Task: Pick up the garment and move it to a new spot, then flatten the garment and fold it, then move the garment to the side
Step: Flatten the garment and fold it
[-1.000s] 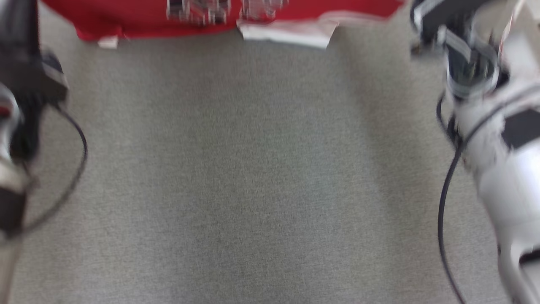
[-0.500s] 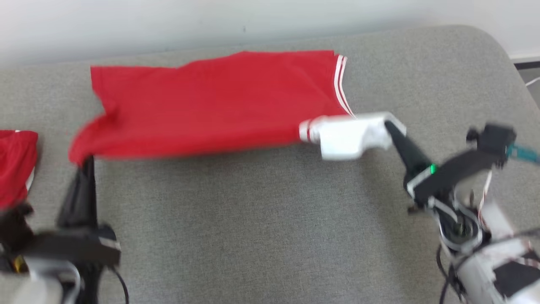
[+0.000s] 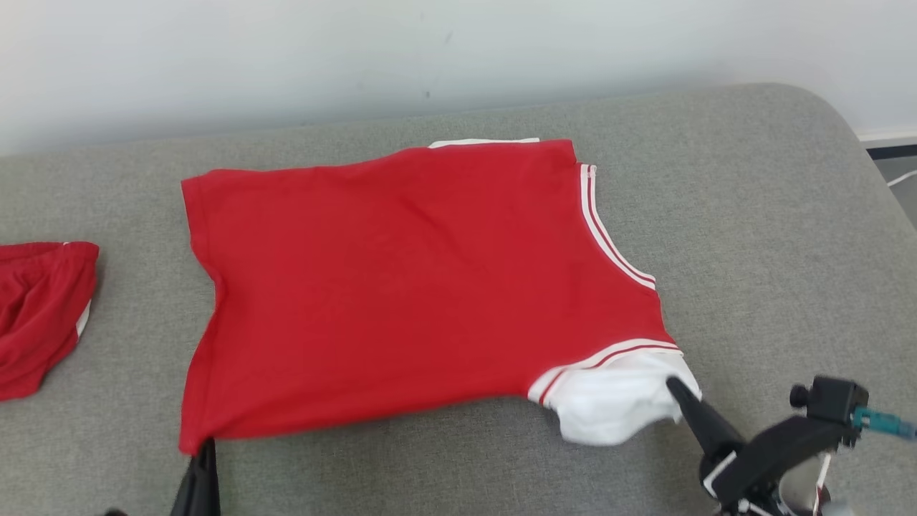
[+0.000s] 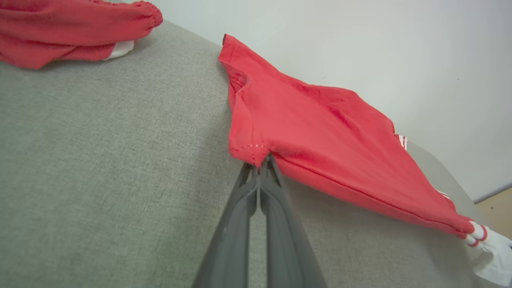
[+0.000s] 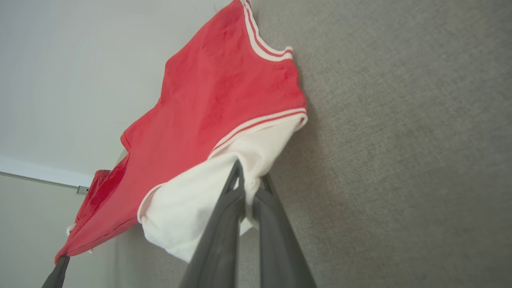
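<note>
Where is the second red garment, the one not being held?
In the head view the small red garment lies at the left edge on the grey cushion, apart from the stretched red shirt.

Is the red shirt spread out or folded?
Spread out, not folded. The red shirt is stretched over the grey cushion between the left gripper on its hem corner and the right gripper on the white sleeve.
</note>
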### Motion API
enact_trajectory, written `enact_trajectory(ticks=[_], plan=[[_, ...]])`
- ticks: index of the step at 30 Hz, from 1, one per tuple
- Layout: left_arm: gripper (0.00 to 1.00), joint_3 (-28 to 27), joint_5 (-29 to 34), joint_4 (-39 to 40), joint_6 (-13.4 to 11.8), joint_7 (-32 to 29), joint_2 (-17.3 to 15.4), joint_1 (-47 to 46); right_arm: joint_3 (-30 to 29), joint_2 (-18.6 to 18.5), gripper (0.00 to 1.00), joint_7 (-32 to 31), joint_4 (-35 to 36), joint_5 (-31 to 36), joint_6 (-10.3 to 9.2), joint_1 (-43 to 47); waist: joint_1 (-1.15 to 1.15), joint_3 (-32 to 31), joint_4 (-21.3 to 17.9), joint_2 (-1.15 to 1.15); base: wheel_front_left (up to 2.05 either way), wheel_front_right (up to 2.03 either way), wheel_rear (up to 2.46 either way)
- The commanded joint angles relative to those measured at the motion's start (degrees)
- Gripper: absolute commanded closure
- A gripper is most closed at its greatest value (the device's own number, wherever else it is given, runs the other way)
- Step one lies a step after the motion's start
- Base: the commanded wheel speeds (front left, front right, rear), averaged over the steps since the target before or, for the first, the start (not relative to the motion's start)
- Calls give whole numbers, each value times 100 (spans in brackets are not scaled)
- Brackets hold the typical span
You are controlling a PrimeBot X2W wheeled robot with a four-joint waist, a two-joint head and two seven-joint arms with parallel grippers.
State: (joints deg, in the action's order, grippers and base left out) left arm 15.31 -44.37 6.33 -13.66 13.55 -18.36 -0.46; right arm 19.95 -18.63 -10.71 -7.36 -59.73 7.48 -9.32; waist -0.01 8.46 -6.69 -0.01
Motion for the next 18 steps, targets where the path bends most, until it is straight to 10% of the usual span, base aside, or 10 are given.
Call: enact_trajectory(ticks=[1,18], plan=[[100,3,20,-92,-18,60,56,187,-88,23,100,-93,39,122,2,211,1,-53,24,1,0,0,0],[100,23,469,-1039,259,164,533,896,-1413,799,100,-1337,809,1066,2,1601,1,-424,251,1,0,0,0]])
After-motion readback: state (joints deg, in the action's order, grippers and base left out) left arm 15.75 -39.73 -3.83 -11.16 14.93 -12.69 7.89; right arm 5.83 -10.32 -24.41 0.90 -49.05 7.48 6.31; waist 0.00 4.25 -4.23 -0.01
